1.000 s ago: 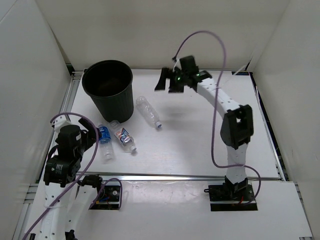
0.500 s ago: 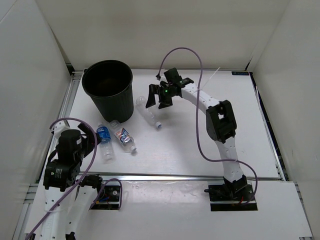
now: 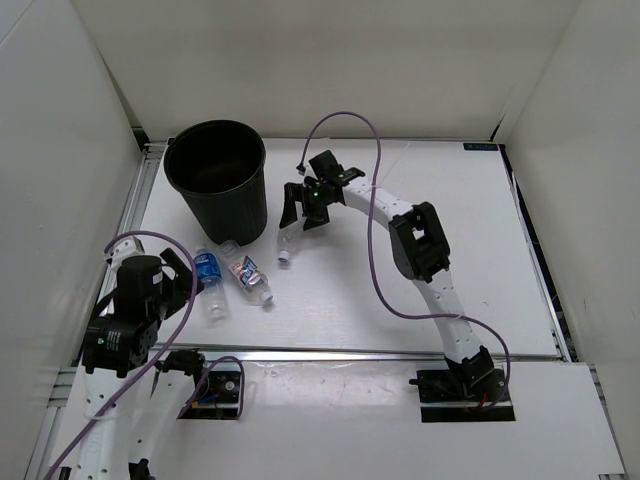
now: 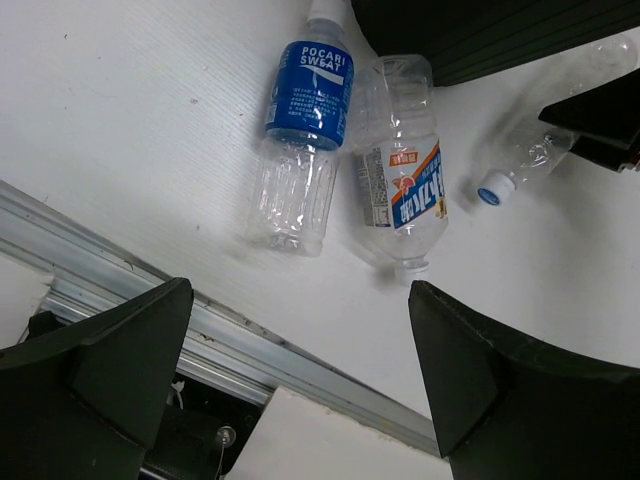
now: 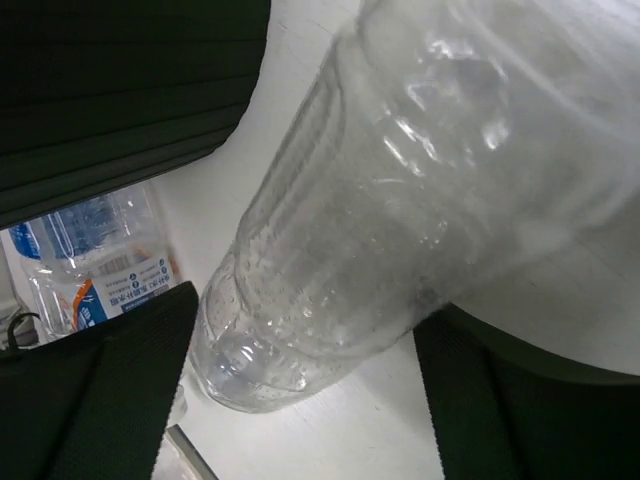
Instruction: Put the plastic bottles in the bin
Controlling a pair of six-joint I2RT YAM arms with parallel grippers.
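Note:
The black bin stands at the back left. The plain clear bottle lies just to its right, and my right gripper is down over it. In the right wrist view this bottle fills the gap between the open jaws of the right gripper. The blue-label bottle and the red-white-blue bottle lie side by side in front of the bin. My left gripper hovers open near the front left edge, holding nothing; its view shows both labelled bottles.
A metal rail runs along the table's near edge under my left gripper. White walls close in the table on three sides. The bin's wall is close beside the clear bottle.
My right arm swung left and down over the clear bottle. The bottle has turned, its cap now pointing toward the front. The right jaws have narrowed slightly. The left arm barely moved.

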